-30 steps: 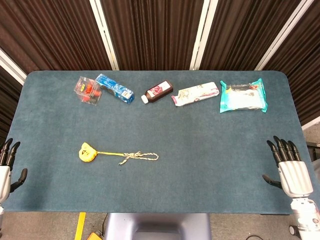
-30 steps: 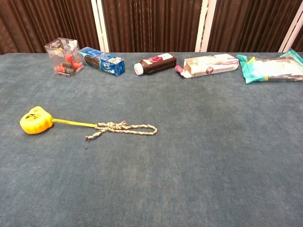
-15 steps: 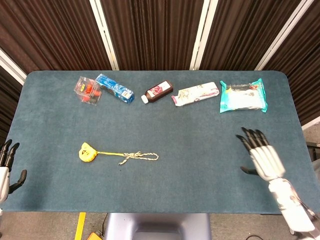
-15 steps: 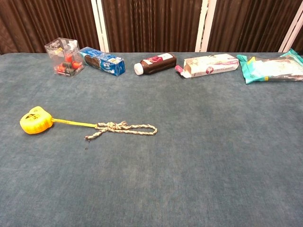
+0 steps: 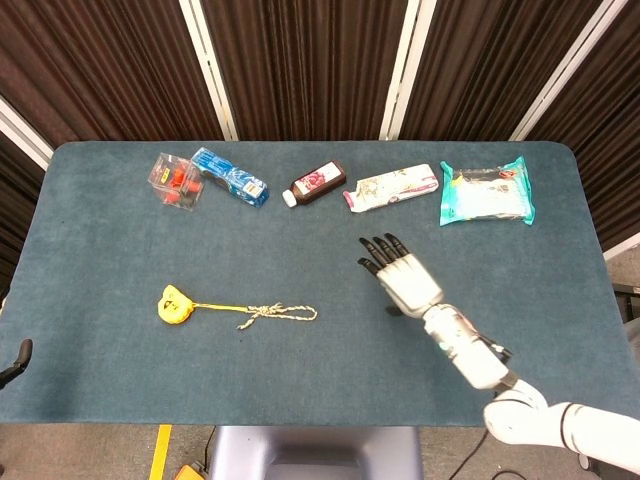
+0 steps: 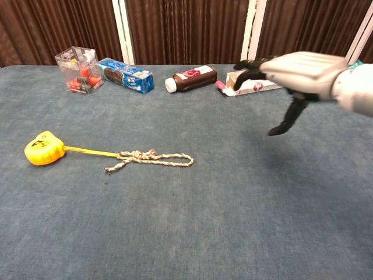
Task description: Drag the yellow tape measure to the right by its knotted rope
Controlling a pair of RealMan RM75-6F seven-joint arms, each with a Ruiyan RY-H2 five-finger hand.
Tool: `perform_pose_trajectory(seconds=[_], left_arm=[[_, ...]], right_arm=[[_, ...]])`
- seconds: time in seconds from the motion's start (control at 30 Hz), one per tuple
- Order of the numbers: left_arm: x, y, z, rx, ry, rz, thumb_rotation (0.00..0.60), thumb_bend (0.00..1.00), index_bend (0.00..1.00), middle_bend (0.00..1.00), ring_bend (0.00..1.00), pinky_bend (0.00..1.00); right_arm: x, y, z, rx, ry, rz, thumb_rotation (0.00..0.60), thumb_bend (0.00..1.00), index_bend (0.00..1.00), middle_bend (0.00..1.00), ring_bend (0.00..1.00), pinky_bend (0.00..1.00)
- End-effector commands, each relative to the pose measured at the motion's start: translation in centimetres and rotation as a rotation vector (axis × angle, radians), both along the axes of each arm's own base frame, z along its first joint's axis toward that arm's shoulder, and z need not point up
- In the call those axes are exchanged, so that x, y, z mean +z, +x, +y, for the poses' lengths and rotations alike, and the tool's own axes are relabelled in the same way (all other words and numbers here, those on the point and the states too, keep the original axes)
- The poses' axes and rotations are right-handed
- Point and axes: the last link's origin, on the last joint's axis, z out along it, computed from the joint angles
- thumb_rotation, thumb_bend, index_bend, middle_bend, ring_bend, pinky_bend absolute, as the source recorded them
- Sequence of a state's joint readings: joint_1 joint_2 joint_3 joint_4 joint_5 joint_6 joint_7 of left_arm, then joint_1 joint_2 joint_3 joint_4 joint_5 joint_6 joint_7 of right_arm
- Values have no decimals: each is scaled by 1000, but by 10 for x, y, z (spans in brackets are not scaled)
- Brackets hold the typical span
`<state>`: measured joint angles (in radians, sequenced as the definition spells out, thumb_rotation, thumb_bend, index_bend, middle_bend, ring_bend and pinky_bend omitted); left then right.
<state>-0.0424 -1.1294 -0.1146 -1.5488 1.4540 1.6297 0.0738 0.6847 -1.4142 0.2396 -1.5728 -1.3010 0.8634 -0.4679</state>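
Observation:
The yellow tape measure (image 5: pixel 174 305) (image 6: pixel 43 147) lies at the table's left, a short yellow strip running right from it into a knotted rope (image 5: pixel 278 314) (image 6: pixel 152 158) that ends in a loop. My right hand (image 5: pixel 399 274) (image 6: pixel 293 72) hovers open above the table's middle, fingers spread and pointing left, well to the right of the rope's loop. Of my left hand only a dark fingertip (image 5: pixel 20 355) shows at the lower left edge in the head view.
Along the far edge stand a clear box of small items (image 5: pixel 177 179), a blue packet (image 5: pixel 230 177), a dark bottle (image 5: pixel 317 184), a white box (image 5: pixel 391 187) and a teal wipes pack (image 5: pixel 486 192).
My right hand has swept from the table's right edge leftward to the middle, towards the rope. My left hand has moved almost out of the head view. Tape measure and rope lie unmoved.

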Motion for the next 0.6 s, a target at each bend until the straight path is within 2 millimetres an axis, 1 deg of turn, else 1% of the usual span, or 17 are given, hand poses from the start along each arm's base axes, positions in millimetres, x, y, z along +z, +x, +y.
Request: perform_pose_trajectory(seconds=[0.03, 0.2, 0.37, 0.53, 0.6], left_arm=[[1, 0, 1, 1, 4, -2, 600, 391, 59, 0, 0, 95], [5, -2, -3, 9, 15, -11, 600, 390, 59, 0, 0, 95], [8, -4, -4, 18, 30, -17, 600, 391, 59, 0, 0, 95], [13, -7, -6, 27, 37, -27, 600, 390, 59, 0, 0, 95], [13, -7, -7, 29, 39, -34, 600, 389, 59, 0, 0, 95]], right_arm=[[-19, 13, -7, 0, 26, -14, 600, 248, 310, 56, 56, 0], [-40, 34, -12, 29, 49, -40, 600, 311, 321, 55, 56, 0], [-62, 54, -12, 61, 98, -23, 600, 421, 343, 56, 56, 0], [-82, 59, -7, 54, 154, 4, 600, 440, 349, 56, 56, 0], [-86, 59, -7, 52, 161, 11, 600, 440, 352, 56, 56, 0]])
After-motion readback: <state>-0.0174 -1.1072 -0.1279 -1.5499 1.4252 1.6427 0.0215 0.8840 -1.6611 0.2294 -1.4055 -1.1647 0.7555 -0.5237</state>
